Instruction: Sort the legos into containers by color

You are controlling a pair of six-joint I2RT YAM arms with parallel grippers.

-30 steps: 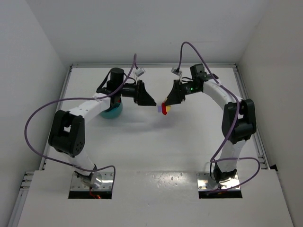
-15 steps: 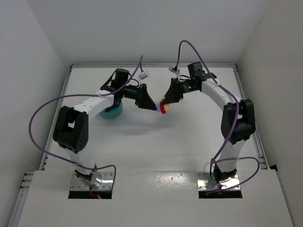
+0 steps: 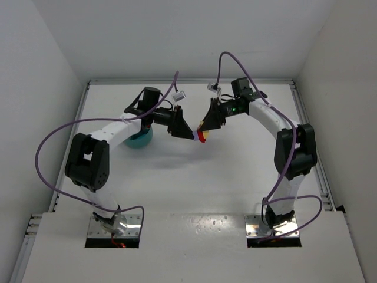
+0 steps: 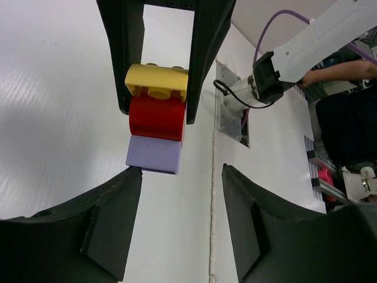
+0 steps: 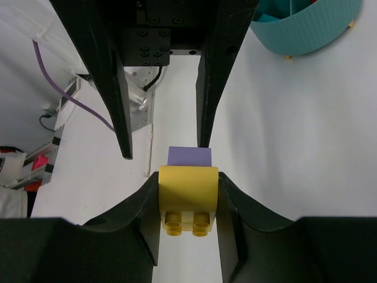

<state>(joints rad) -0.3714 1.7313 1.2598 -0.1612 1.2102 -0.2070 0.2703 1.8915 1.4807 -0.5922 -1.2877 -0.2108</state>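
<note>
Left gripper (image 4: pixel 179 174) advanced | straddles lilac brick (image 4: pixel 154 154), one-side gap | right gripper (image 5: pixel 188 188) clamps stack (image 4: pixel 156 117)

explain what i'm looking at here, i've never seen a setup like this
Two robot arms are bolted to a white table. One picture looks down from above; the other two come from a camera on each wrist. The right claw pinches a lego stack: yellow, red, lilac. The left claw hovers at the lilac end with jaws open. A teal bowl sits on the table, partly hidden by the left arm.
</note>
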